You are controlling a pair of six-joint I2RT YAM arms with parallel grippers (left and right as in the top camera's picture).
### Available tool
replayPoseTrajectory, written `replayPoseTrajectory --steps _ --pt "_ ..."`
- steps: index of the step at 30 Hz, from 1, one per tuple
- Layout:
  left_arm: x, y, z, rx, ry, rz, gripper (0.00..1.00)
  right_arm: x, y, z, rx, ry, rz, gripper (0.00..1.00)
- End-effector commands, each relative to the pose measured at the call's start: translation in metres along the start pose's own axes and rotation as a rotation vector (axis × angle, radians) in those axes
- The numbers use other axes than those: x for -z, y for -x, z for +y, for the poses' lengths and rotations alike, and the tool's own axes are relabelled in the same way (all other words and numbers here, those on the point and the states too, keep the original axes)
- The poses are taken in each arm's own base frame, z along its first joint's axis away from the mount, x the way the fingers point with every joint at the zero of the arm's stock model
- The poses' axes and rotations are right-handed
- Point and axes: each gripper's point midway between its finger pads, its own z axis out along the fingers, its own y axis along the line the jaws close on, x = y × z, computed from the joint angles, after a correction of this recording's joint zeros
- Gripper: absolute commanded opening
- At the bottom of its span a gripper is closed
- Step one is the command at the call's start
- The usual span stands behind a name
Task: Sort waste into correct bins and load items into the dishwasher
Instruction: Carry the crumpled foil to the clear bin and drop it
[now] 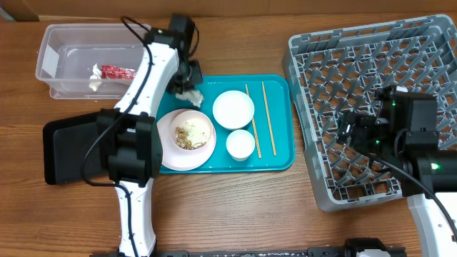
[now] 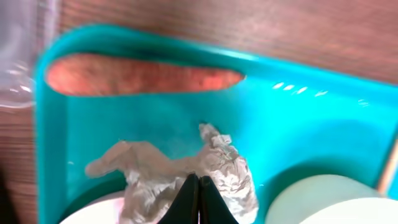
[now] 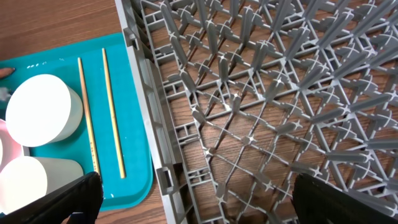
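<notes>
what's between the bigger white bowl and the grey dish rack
Two wooden chopsticks, side by side on the teal tray; the overhead and right wrist views both show it.

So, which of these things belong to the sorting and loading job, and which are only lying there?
For the job: tissue, carrot, wrapper, scraps, plate, bowl, cup, chopsticks, tub, black tray, rack.
Only there: teal tray, table.
</notes>
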Motion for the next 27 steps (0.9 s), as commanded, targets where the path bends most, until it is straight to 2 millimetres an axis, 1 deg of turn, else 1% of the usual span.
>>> replayPoseTrajectory --steps 1,5,7,9,11,12,15,17,21,22,24,25,26,27 --pt "0.03 0.013 -0.004 -0.008 -0.025 -0.056 0.04 0.008 0.01 0.0 0.002 -0.004 -0.037 1.0" --pt "0.049 0.02 -0.003 -0.001 -0.033 -0.079 0.04 0.008 0.01 0.0 0.002 -0.004 -0.037 1.0" --pt "0.062 0.029 0.001 0.012 -0.041 -0.105 0.04 0.008 0.01 0.0 0.002 -0.004 -0.037 1.0" --pt "0.075 0.038 0.008 0.031 -0.045 -0.134 0.04 0.008 0.01 0.0 0.002 -0.004 -0.037 1.0" --pt "0.093 0.053 0.021 0.065 -0.056 -0.183 0.04 0.008 0.01 0.0 0.002 -0.004 -0.037 1.0" --pt "0.097 0.057 0.026 0.075 -0.059 -0.197 0.04 0.008 0.01 0.0 0.002 -0.004 -0.037 1.0" --pt "0.115 0.078 0.05 0.129 -0.061 -0.265 0.04 0.008 0.01 0.0 0.002 -0.004 -0.037 1.0" --pt "0.123 0.094 0.07 0.171 -0.064 -0.315 0.04 0.008 0.01 0.0 0.002 -0.004 -0.037 1.0" --pt "0.129 0.116 0.11 0.248 -0.057 -0.381 0.04 0.008 0.01 0.0 0.002 -0.004 -0.037 1.0" --pt "0.13 0.123 0.126 0.277 -0.044 -0.405 0.04 0.008 0.01 0.0 0.002 -0.004 -0.037 1.0" --pt "0.13 0.129 0.144 0.306 -0.015 -0.431 0.04 0.008 0.01 0.0 0.002 -0.004 -0.037 1.0" --pt "0.131 0.131 0.15 0.316 -0.003 -0.438 0.04 0.008 0.01 0.0 0.002 -0.004 -0.037 1.0" --pt "0.13 0.133 0.155 0.324 0.004 -0.444 0.06 0.008 0.01 0.0 0.002 -0.004 -0.037 1.0" --pt "0.13 0.134 0.157 0.329 0.004 -0.449 0.11 0.008 0.01 0.0 0.002 -0.004 -0.037 1.0"
